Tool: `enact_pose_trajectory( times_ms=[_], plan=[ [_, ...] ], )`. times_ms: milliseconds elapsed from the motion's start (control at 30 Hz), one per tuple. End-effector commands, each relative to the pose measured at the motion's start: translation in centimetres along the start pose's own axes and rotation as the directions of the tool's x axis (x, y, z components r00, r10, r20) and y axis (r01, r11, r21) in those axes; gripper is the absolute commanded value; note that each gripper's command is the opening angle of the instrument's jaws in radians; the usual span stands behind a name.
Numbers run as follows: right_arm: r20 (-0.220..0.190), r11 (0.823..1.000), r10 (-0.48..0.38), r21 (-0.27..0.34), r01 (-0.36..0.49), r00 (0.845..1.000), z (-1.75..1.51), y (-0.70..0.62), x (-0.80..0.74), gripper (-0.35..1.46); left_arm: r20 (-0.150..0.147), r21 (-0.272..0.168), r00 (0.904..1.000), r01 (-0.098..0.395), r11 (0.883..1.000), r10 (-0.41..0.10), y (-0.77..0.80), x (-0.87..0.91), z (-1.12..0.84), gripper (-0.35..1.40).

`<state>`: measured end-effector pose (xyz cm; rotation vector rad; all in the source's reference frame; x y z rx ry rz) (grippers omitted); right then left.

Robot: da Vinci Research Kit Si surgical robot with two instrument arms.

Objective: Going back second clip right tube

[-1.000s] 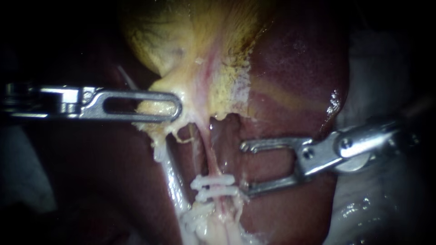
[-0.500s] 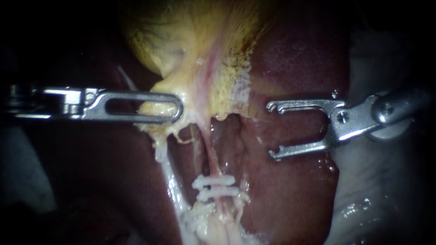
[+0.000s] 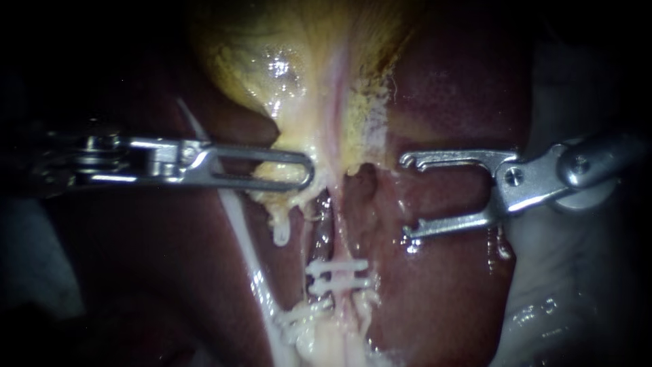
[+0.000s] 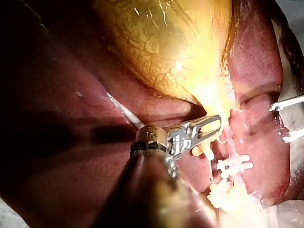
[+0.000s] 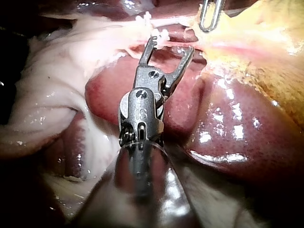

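1. The liver [image 3: 441,292] fills most of the endoscope view as a dark red, wet surface with glints of light. The yellow gallbladder [image 3: 272,68] lies above it and narrows downward to a pale fringe.
2. Beyond the organs the view lies in darkness. Pale, glistening material [image 3: 577,285] sits at the right edge; I cannot tell whether it is tissue or cloth.
3. My left instrument [image 3: 307,170] comes in level from the left. Its tool is clamped on the gallbladder's lower yellow fringe, which shows through the slot in the jaw.
4. The right tube [image 3: 333,241] runs down from that fringe, with a thin white strand [image 3: 238,231] on its left and the liver on its right.
5. Two white clips [image 3: 336,265] cross the right tube, one just above the other, lower than the left tool.
6. My right instrument [image 3: 405,196] comes in from the right. Its tool stands wide open and holds nothing. It hangs over the liver, to the right of the tube and higher than the clips, apart from both.
7. In the right wrist view the clips lie ahead of the open jaws.
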<state>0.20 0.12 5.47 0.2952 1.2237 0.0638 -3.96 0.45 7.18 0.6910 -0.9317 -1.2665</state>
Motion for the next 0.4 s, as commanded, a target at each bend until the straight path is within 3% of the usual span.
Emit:
enact_pose_trajectory(
  times_ms=[33, 400],
  plan=[
    [0.000, 1.000, 0.000, 0.000, 0.000, 1.000, 0.00, 0.00, 0.01, 0.50, -0.001, 0.002, 1.0000, 0.001, 1.000, -0.001, 0.00, -0.01, 0.00, -0.35],
    [-0.003, 1.000, 0.001, -0.001, -0.001, 1.000, 0.00, 0.00, 0.01, 0.50, -0.001, 0.002, 1.0000, 0.003, 1.000, -0.003, -0.02, -0.02, -0.02, -0.35]
  ],
)
